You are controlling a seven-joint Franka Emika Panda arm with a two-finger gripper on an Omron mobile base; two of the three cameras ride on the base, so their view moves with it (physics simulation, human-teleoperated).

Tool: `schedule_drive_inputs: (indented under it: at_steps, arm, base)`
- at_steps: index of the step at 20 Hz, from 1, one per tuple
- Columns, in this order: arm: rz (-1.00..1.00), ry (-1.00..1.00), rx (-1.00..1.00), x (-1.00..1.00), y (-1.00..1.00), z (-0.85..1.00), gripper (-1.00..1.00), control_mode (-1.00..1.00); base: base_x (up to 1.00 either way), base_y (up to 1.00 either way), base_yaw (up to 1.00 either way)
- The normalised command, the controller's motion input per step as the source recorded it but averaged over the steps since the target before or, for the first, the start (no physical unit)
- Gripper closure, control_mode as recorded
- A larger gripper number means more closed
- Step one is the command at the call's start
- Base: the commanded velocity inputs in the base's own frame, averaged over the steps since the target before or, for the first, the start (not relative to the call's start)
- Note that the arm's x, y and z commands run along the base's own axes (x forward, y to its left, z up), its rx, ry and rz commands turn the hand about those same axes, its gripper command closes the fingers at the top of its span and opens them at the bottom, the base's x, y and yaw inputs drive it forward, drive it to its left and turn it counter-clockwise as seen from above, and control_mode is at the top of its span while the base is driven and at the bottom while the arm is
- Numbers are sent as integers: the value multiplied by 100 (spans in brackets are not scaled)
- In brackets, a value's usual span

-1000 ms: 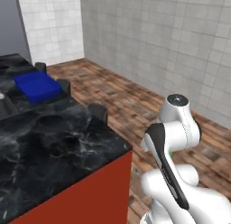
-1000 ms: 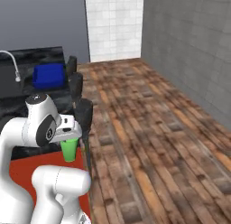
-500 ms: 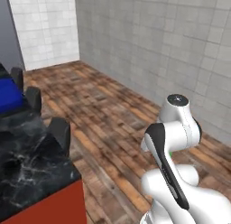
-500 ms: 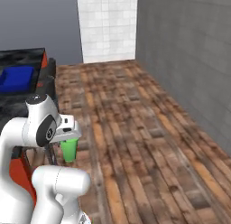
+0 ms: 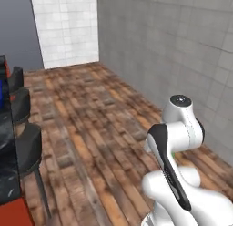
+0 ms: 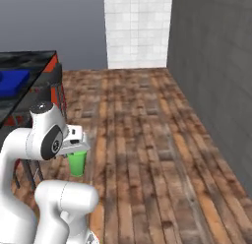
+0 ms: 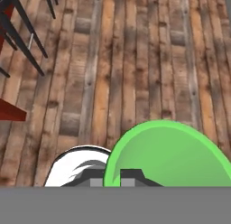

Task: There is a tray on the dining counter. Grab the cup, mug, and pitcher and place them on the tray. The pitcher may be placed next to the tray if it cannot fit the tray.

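Above the plank floor [image 6: 147, 139], the light, stiff cup [image 6: 77, 163] is held at its rim by the closed gripper [image 6: 75, 148].

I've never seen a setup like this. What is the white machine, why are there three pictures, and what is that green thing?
It is a computer-drawn kitchen. The white machine is a robot arm on a base that drives. Two cameras ride on the base behind the arm, one to its left and one to its right. The third sits on the hand and looks down along it at the wooden floor. The gripper is shut on the green cup, held above the floor; the hand view looks into that cup's open top. At the left, the black dining counter carries the blue tray, and dark stools stand beside it.
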Motion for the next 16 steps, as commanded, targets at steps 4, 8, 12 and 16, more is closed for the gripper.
schedule_drive_inputs:
  at_steps: [4,8,12,16]
  arm:
    - [0,0,0,0,0,0,100,100]
    - [0,0,0,0,0,0,100,100]
    - [0,0,0,0,0,0,100,100]
    - [0,0,0,0,0,0,100,100]
  base:
    - [56,-67,49]
    - [58,-63,50]
    - [73,-60,50]
    - [80,-63,47]
